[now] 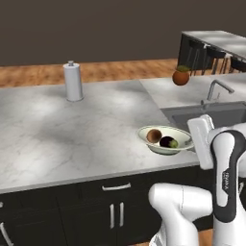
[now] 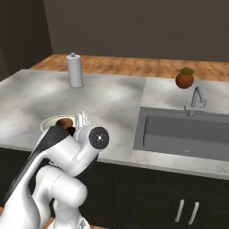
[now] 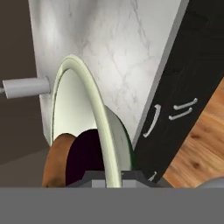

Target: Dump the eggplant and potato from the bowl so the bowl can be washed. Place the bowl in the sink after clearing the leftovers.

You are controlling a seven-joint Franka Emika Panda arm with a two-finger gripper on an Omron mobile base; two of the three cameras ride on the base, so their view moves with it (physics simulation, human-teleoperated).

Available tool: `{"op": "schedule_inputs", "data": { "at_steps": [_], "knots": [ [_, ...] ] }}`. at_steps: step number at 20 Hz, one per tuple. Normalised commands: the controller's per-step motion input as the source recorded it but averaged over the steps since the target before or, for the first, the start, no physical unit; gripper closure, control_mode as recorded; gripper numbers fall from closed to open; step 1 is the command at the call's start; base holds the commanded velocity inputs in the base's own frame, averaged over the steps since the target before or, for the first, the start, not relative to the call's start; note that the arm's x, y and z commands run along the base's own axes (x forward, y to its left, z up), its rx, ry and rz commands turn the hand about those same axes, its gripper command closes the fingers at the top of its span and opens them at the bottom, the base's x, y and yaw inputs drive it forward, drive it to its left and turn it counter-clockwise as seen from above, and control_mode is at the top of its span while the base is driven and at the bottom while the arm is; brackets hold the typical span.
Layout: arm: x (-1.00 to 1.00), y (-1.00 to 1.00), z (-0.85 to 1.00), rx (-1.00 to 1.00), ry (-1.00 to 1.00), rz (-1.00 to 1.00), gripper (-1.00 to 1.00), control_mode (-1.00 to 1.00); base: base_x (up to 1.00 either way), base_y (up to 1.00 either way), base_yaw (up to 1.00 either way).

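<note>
Arm folded low at the counter's front edge, elbow high, hand reaching to the near rim of the bowl (image 1: 166, 140); gripper (image 3: 113, 175) is clenched on that rim, the rim running up between the two fingers in the hand view. Bowl sits lifted/tilted slightly near the counter (image 1: 72, 134) edge, just left of the sink (image 2: 183, 132), with the potato (image 1: 154, 135) and eggplant (image 1: 168, 142) inside, touching side by side. Hand view is rolled: bowl seen edge-on, potato and eggplant at bottom left, dark cabinet fronts (image 3: 183, 87) with silver handles and wood floor at right. Paper towel roll (image 1: 73, 82) stands well back on the counter, apart from the bowl. Terracotta plant pot (image 2: 184, 78) behind the sink, near the faucet (image 2: 195, 100). Right base view: arm's own joint covers most of the bowl, potato peeks out; left base view shows both vegetables clearly.
</note>
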Motion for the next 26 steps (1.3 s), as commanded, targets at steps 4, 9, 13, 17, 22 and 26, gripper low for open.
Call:
{"op": "schedule_inputs", "data": {
  "at_steps": [4, 9, 13, 17, 22, 26],
  "knots": [
    [0.00, 0.00, 0.00, 0.00, 0.00, 0.00, 1.00, 1.00, -0.26, -0.77, -0.03],
    [0.00, 0.00, 0.00, 0.00, 0.00, 0.00, 1.00, 1.00, -0.03, -0.97, -0.03],
    [0.00, 0.00, 0.00, 0.00, 0.00, 0.00, 1.00, 1.00, 0.00, -1.00, -0.02],
    [0.00, 0.00, 0.00, 0.00, 0.00, 0.00, 1.00, 1.00, 0.00, -1.00, -0.01],
    [0.00, 0.00, 0.00, 0.00, 0.00, 0.00, 1.00, 1.00, 0.07, -0.95, 0.00],
    [0.00, 0.00, 0.00, 0.00, 0.00, 0.00, 1.00, 1.00, 0.29, -0.65, 0.00]
  ]
}}
